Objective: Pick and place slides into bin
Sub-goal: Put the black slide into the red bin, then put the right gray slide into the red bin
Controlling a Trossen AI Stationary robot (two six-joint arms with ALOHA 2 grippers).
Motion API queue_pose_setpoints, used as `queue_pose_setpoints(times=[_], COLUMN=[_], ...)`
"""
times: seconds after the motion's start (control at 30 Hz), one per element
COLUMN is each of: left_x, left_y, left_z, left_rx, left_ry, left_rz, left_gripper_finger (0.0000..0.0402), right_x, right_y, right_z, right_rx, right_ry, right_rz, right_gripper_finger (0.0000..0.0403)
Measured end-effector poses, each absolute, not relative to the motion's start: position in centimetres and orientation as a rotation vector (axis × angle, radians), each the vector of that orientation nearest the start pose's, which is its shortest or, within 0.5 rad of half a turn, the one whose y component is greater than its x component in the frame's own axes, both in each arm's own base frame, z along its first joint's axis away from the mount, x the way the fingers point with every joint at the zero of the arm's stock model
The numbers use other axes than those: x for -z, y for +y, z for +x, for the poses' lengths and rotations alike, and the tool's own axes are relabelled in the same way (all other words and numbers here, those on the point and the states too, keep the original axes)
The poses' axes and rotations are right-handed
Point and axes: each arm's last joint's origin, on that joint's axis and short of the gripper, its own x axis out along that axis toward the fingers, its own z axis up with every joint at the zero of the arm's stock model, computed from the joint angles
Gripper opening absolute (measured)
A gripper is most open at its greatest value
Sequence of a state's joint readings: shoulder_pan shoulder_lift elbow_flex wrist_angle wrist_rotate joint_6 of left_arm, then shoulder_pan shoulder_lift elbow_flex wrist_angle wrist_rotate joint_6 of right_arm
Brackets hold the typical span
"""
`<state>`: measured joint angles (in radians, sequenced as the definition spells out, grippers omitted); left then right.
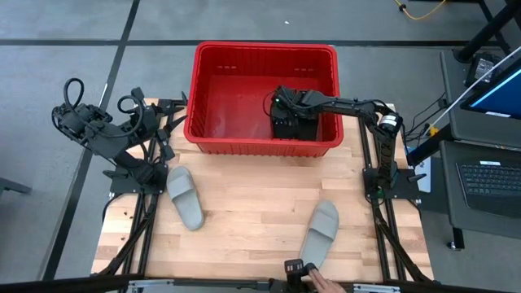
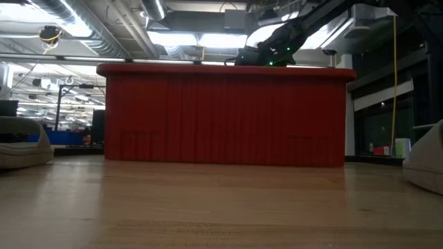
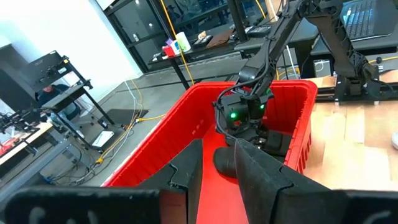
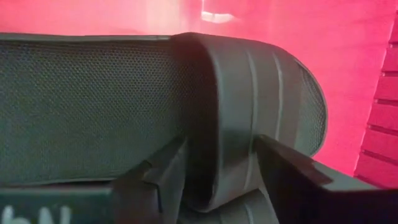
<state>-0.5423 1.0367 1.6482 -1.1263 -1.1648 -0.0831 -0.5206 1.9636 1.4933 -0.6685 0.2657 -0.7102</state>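
Observation:
The red bin (image 1: pixel 203 81) stands at the table's far edge. Black slides (image 1: pixel 295 124) lie in its right part, also seen as black slides (image 3: pixel 277 143) in the left wrist view. My right gripper (image 4: pixel 217 168) reaches down into the bin, open, a finger on each side of one black slide's strap (image 4: pixel 249 93). Two light grey slides lie sole down on the wood, one at the left (image 1: pixel 185 195) and one near the front right (image 1: pixel 321 231). My left gripper (image 3: pixel 217 177) waits raised over the table's far left corner, open, with nothing between its fingers. My right gripper straddles the black slide's strap edge (image 4: pixel 227 162) from above, slanting down, with its fingers across the strap. Whether the fingers touch the strap, I cannot tell. The slide rests inside the bin.
The bin's tall front wall (image 2: pixel 221 117) stands between the bare wood and the arms' far reach. Bare wood (image 1: pixel 252 203) lies between the two grey slides. A small black device (image 1: pixel 301 270) sits at the table's near edge. A laptop (image 1: pixel 488 175) stands off the table's right side.

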Motion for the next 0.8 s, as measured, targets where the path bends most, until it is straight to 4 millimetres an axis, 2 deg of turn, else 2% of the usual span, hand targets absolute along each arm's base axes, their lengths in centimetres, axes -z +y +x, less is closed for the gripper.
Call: queue_pose_setpoints(times=[0.2,0.3,0.57,0.8], left_x=[-48.1,-48.1,-48.1,-48.1], left_y=[-4.0,-4.0,-4.1,-4.0], left_z=[11.7,11.8,11.8,11.8], left_rx=[-0.603,-0.596,-0.580,-0.580], left_ry=[0.322,0.324,0.327,0.328], left_rz=[0.311,0.310,0.307,0.308], left_gripper_finger=[0.0088,0.0088,0.0088,0.0088], right_x=[-20.4,-21.1,-25.4,-29.4], right_y=[-20.6,-20.6,-20.6,-20.6], right_z=[35.0,35.2,36.1,36.2], right_rx=[0.266,0.266,0.236,0.270], right_ry=[1.337,1.335,1.248,1.217], right_rz=[-0.433,-0.434,-0.328,-0.312], right_gripper_finger=[0.0211,0.0211,0.0212,0.0212])
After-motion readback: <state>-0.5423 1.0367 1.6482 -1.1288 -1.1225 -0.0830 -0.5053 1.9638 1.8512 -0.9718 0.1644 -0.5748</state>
